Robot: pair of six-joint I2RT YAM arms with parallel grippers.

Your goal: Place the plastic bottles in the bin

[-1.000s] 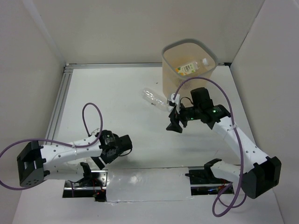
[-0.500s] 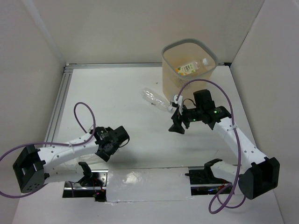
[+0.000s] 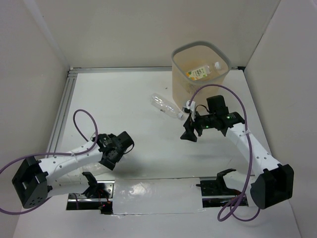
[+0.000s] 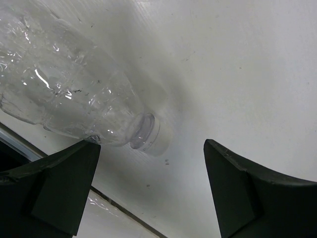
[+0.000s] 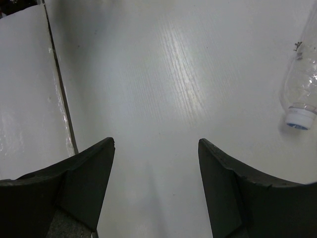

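one bottle [image 3: 198, 73] in bin [image 3: 181, 84] | another bottle [image 3: 165, 105] left, maybe touching

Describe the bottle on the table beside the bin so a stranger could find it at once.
Find the tall beige bin at the far right corner of the table. Just left of its base, a clear bottle lies on its side. Unlike the green-labelled bottle inside the bin, it shows no label.
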